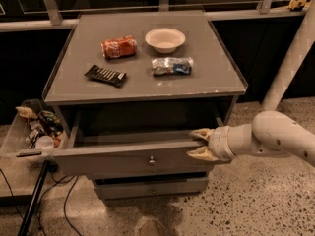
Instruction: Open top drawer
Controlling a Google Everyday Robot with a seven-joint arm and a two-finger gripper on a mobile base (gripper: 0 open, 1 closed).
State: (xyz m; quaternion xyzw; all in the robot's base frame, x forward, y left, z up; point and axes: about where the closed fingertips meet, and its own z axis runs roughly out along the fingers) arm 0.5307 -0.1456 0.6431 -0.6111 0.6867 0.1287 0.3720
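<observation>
**Q:** Where was the top drawer (pixel 113 160) located, and how far along was the task judged to be?

**A:** The drawer was found in the lower centre of the frame, under the cabinet top (pixel 142 87). It was drawn partly out, and its plain grey interior was exposed behind the front. At the left edge of the frame, a bin of clutter (pixel 19 136) was noted just beside the drawer's left corner. The task was judged well advanced, though some travel may have been left.

**Q:** How was the claw set?

**A:** The gripper (pixel 199 144) was found right of centre, at the right end of the drawer front, well apart from the knob (pixel 151 160) at the front's middle. Its fingers (pixel 199 155) were seen spread apart, one above the front's top edge and one across its face. The claw was therefore recorded as open, with the end of the board between the fingers. Whether the wood was actually pressed could not be told.

**Q:** How was the step to be done well?

**A:**
1. The pull was to be directed straight toward the lower edge of the frame, in line with the drawer's sides.
2. Skewing was judged a risk, since the load was applied at the right end and not at the knob.
3. The left corner was to be watched for binding and for contact with the bin.
4. The arm (pixel 275 136), at the right of the frame, was to be held level so that the upper finger was not slipped off the edge.
</observation>
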